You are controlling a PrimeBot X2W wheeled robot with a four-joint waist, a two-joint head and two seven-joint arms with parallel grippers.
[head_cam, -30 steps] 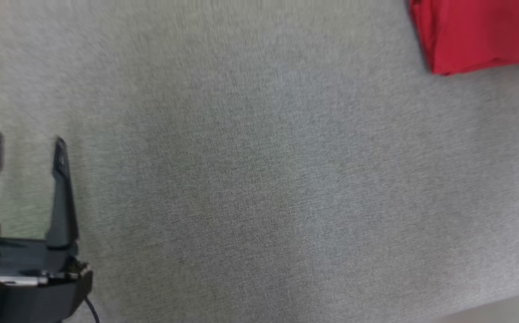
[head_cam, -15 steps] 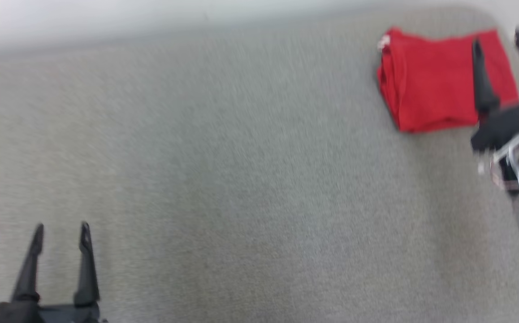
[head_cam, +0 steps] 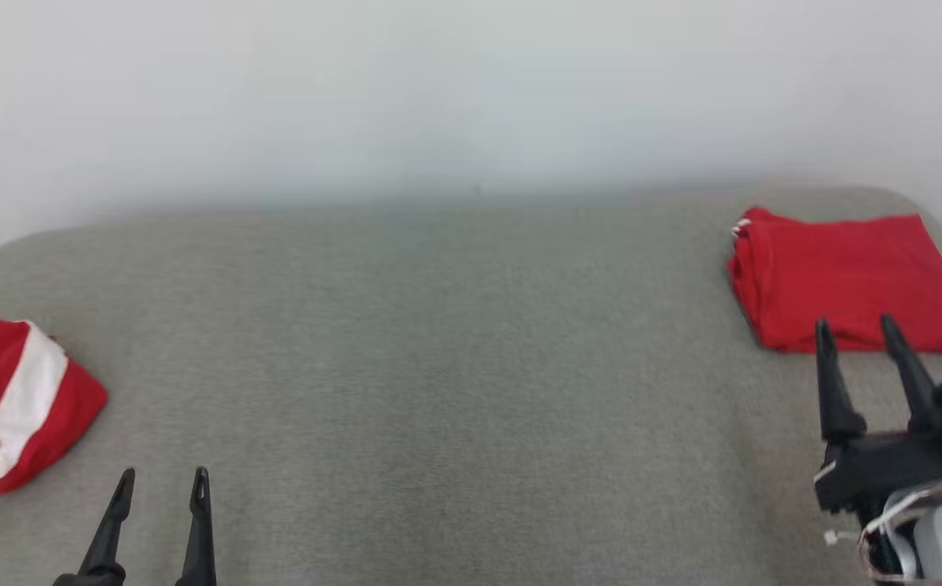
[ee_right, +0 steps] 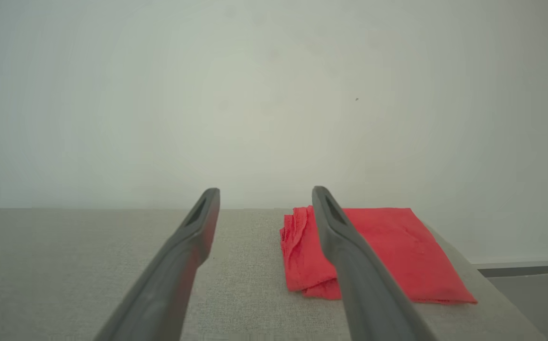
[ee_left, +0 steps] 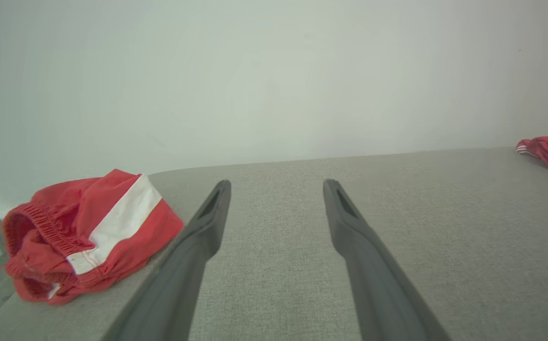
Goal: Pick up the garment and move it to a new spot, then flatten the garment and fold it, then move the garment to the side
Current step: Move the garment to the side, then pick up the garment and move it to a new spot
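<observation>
1. Crumpled shorts (head_cam: 15, 407) are lying far left, near my left gripper (head_cam: 163, 480).
2. It and the right gripper (head_cam: 855, 323) are standing spread apart, holding nothing.
3. I am judging them soft and light, and I am aiming for the waistband (ee_left: 37, 222).

Readable text: none in any view.
Folded red garment (head_cam: 845, 281): a white fleck at its far left corner, too small and blurred to tell whether it is a tag or trim.
Red-and-white garment (head_cam: 15, 415): a broad white band across the red cloth, with no characters legible on it.
</observation>
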